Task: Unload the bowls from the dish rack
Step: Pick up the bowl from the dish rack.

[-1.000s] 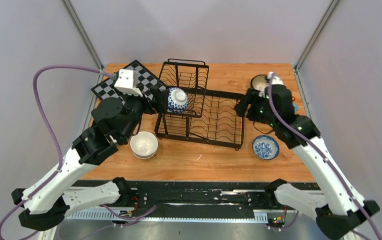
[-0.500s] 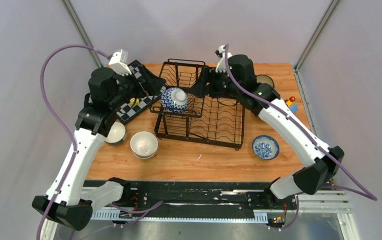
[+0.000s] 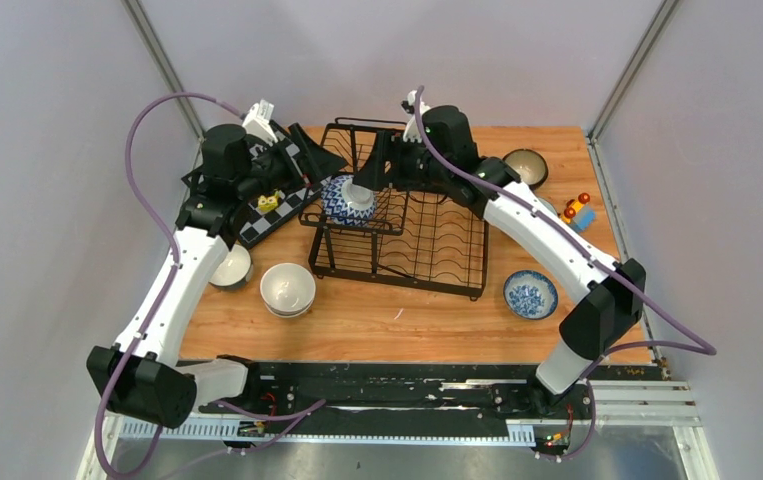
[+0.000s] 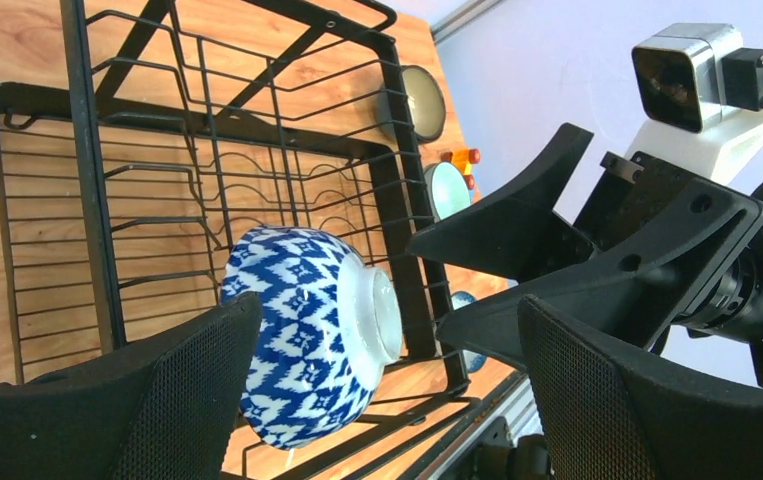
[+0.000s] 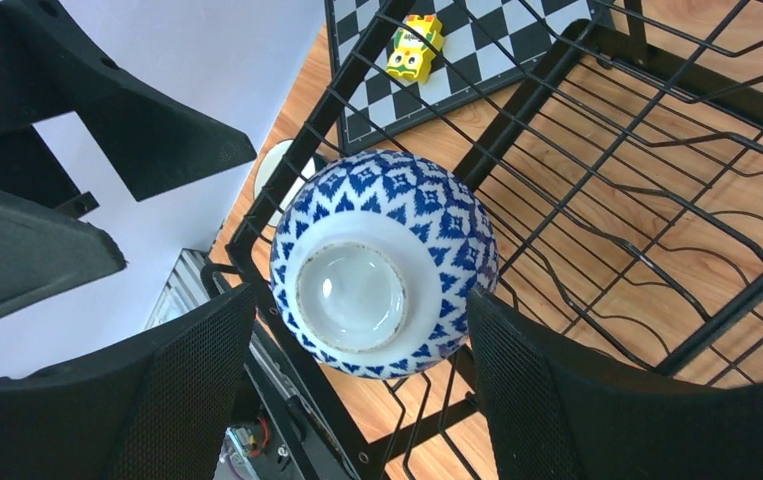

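Note:
A blue-and-white patterned bowl [image 3: 350, 198] lies upside down at the near left corner of the upper basket of the black wire dish rack [image 3: 427, 240]. My right gripper [image 3: 370, 170] is open just above the bowl [image 5: 382, 262], its fingers on either side and apart from it. My left gripper [image 3: 322, 160] is open to the left of the bowl [image 4: 302, 335], its fingers wide on either side, not touching. Off the rack stand stacked white bowls [image 3: 288, 289], a bowl [image 3: 231, 267] at the left, a blue-patterned bowl [image 3: 531, 294] and a dark bowl [image 3: 524, 167].
A checkerboard [image 3: 257, 205] with a small yellow toy [image 3: 268, 201] lies left of the rack under my left arm. A small coloured toy [image 3: 577, 210] sits at the right edge. A pale teal bowl [image 4: 447, 190] shows beyond the rack. The two grippers are close together.
Both arms have swung in to the rack's upper basket. The right gripper came from the dark bowl at the far right; the left came down from beside the white bowls. The patterned bowl has stayed put.

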Action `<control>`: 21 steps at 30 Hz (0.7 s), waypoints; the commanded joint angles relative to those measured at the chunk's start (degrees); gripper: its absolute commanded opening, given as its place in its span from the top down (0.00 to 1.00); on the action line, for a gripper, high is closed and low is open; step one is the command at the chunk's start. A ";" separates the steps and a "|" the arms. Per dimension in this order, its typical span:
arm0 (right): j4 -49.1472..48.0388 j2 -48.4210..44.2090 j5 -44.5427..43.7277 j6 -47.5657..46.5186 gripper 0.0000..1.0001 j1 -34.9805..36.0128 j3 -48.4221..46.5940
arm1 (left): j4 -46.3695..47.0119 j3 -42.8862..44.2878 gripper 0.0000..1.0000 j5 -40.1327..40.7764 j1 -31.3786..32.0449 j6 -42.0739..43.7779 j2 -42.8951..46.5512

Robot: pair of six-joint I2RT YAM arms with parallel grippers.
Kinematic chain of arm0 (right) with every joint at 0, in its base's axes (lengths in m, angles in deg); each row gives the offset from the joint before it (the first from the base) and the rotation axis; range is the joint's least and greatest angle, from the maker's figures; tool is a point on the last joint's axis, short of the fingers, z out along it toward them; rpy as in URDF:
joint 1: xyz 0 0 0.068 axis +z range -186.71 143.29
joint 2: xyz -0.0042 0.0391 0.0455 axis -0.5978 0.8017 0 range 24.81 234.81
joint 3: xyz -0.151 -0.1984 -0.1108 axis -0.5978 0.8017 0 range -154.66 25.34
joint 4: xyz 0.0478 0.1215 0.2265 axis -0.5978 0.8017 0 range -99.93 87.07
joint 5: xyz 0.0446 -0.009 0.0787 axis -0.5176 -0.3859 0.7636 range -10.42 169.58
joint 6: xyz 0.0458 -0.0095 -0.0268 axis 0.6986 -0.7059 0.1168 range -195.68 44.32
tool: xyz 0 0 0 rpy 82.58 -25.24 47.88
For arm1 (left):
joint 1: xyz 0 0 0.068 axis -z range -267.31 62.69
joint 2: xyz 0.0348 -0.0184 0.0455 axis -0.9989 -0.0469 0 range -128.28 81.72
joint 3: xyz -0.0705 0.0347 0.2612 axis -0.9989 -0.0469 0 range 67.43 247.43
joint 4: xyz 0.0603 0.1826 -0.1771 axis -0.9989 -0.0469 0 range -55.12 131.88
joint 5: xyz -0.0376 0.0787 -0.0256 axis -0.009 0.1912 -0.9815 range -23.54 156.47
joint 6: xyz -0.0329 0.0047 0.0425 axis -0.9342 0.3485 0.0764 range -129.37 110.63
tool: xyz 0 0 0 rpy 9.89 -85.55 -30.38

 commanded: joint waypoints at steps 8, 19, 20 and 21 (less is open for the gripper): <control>-3.67 2.49 3.25 2.45 0.19 1.19 0.86 | -9.70 0.94 0.00 4.23 -0.41 4.28 -0.57; -5.43 4.75 6.38 4.36 0.24 2.15 0.93 | -13.44 0.13 0.00 4.89 -0.41 3.85 0.38; -5.86 4.85 6.67 4.71 0.25 2.20 1.08 | -12.83 -0.14 0.00 4.11 -0.41 3.37 0.36; -6.29 4.91 6.94 5.08 0.26 2.21 1.23 | -12.54 -0.28 0.00 3.57 -0.41 2.99 0.30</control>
